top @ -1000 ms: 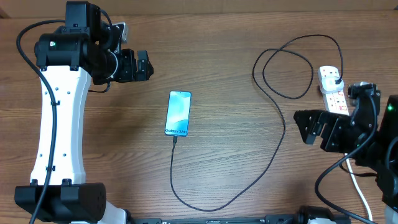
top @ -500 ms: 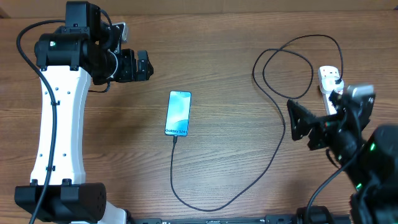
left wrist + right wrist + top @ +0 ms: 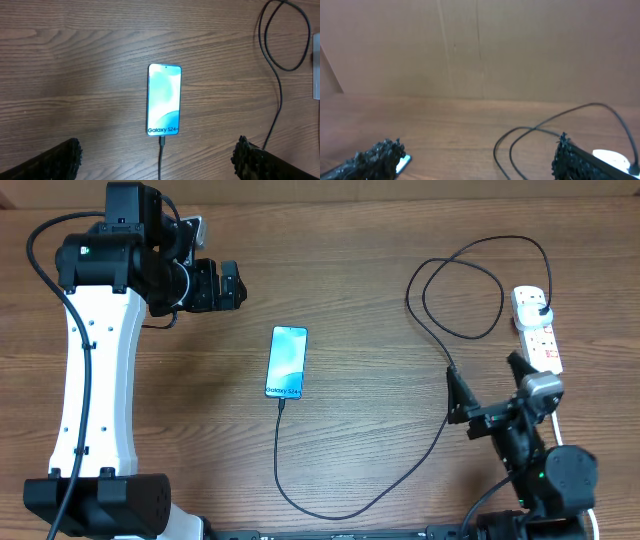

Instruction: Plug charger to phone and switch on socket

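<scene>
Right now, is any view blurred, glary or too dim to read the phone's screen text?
Overhead: even light, sharp, but the phone text is tiny. Left wrist: crisp, no glare, "Galaxy S24+" legible. Right wrist: softer and dimmer, the socket a washed-out white patch at the lower right edge.
</scene>
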You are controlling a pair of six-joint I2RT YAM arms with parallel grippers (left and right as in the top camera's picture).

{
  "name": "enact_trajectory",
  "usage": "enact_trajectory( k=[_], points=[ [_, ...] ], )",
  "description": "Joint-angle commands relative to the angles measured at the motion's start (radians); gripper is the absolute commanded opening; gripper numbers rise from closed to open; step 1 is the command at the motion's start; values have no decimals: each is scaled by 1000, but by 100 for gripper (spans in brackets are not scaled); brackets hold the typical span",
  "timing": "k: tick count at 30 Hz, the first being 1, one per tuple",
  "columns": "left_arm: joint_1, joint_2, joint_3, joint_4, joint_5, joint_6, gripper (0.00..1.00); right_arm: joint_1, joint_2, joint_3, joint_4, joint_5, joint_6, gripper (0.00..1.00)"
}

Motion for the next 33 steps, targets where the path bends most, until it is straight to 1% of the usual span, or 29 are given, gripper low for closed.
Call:
enact_trajectory(
  k=[1,5,12,17,21,33],
  points=[
    [-2,-7,11,2,-2,-10,100,5,-72,-86,44,17,-6,100],
    [-2,-7,11,2,-2,-10,100,5,-150,-181,69,18,-6,100],
    [-2,-7,11,2,-2,-10,100,5,-217,-291,149,18,-6,100],
    [-2,-7,11,2,-2,-10,100,4,-251,-346,167,21,-7,100],
    [-2,-7,11,2,-2,-10,100,5,-254,-345,92,64,-17,100],
    [-2,-7,11,2,-2,-10,100,5,-265,-345,94,65,-17,100]
  ],
)
